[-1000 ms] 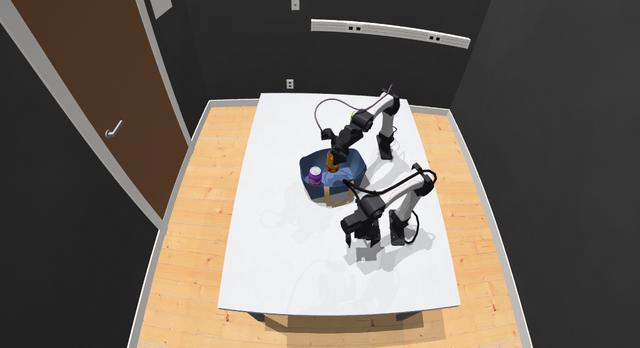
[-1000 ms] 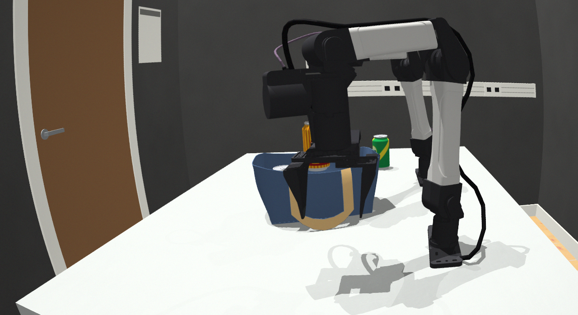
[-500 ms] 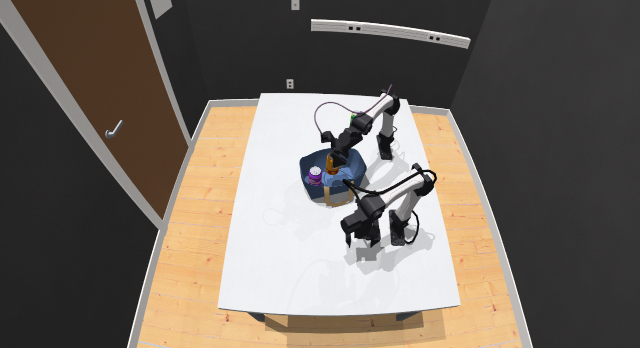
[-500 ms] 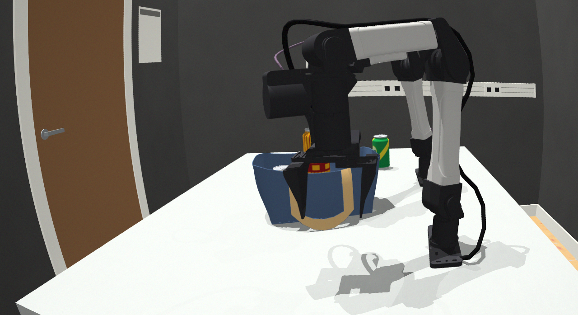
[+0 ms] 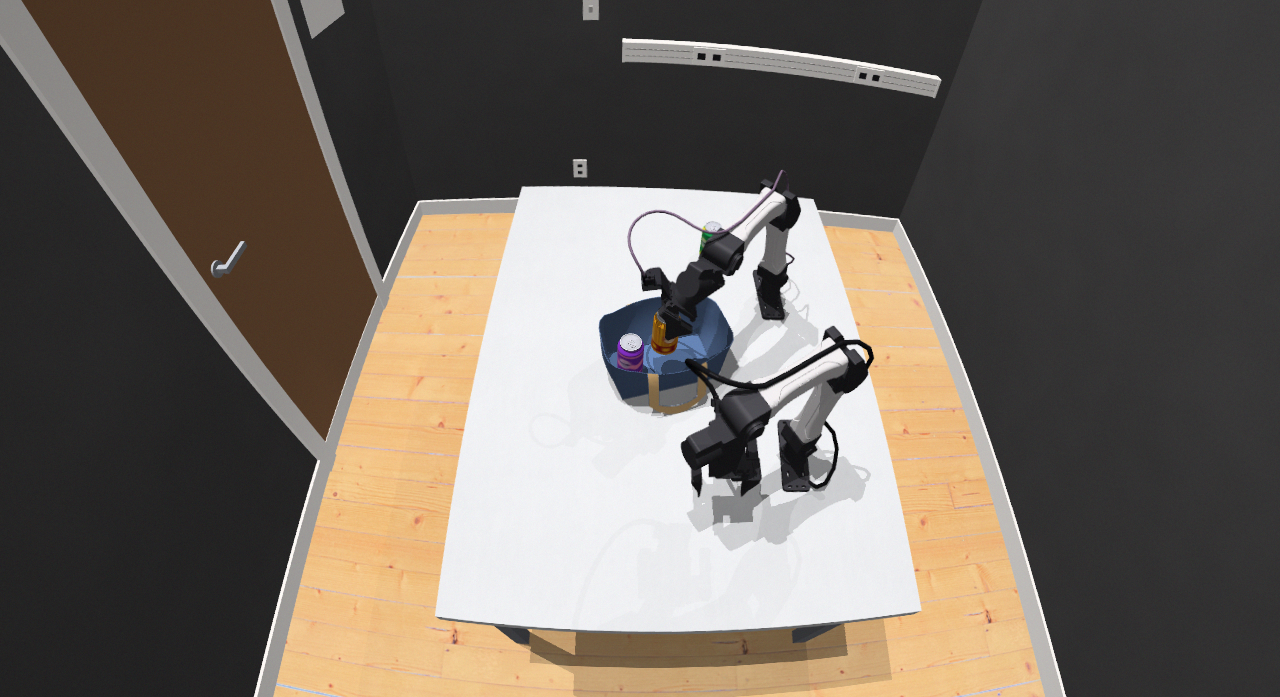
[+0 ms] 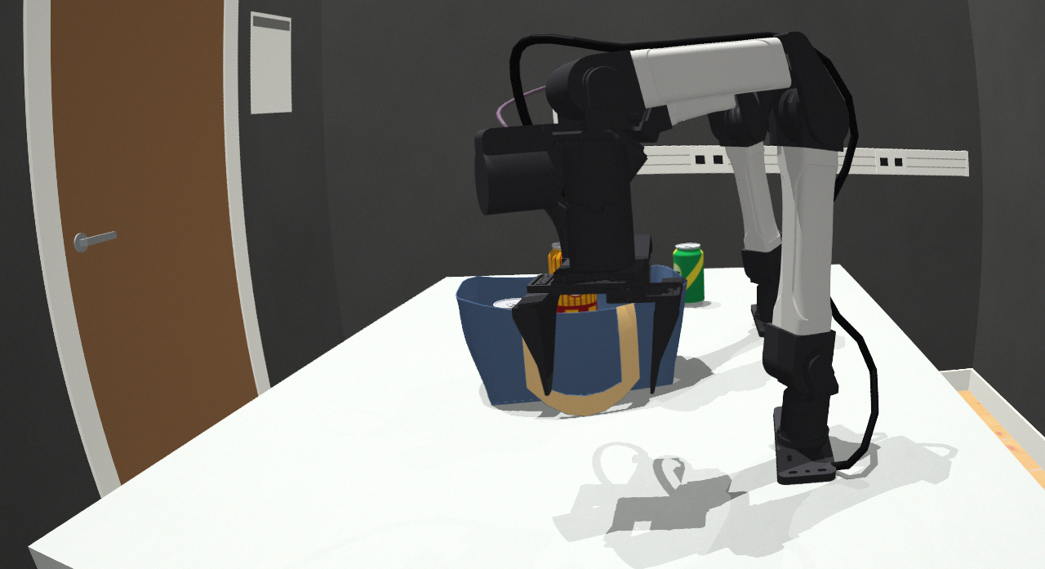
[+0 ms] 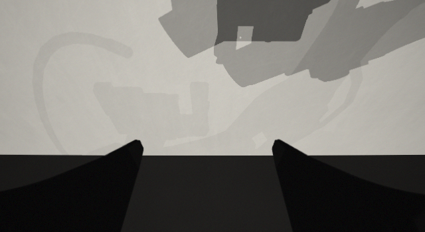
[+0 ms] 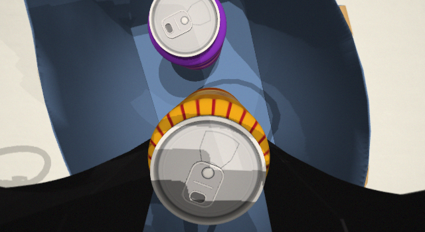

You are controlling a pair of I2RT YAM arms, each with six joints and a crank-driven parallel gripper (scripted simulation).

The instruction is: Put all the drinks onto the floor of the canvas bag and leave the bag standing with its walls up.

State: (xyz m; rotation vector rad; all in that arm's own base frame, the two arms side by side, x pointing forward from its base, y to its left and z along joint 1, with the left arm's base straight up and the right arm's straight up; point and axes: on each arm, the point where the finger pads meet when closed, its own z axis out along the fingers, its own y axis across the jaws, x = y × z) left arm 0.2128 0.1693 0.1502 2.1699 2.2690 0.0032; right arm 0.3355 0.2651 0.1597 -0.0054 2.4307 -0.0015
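Observation:
The navy canvas bag (image 5: pixel 633 387) (image 6: pixel 489 353) (image 8: pixel 315 92) stands with walls up. A purple can (image 5: pixel 630 357) (image 8: pixel 222 36) stands upright on its floor; its lid shows in the exterior view. My right gripper (image 5: pixel 671 328) (image 8: pixel 210 139) is shut on an orange striped can (image 5: pixel 661 337) (image 6: pixel 577 302) (image 8: pixel 208 107), holding it upright inside the bag; whether its base touches the floor is unclear. A green can (image 5: pixel 706 238) (image 6: pixel 689 273) stands on the table behind the bag, partly hidden by the right arm in the top view. My left gripper (image 5: pixel 721 490) (image 6: pixel 599 392) (image 7: pixel 207 143) is open and empty above the table.
A tan handle (image 5: pixel 654 394) (image 6: pixel 584 403) hangs down the bag's side facing the left arm. The white table (image 5: pixel 537 532) (image 6: pixel 292 477) carries both arm bases on the right of the top view. The left arm stands beside the bag and hides part of it in the exterior view.

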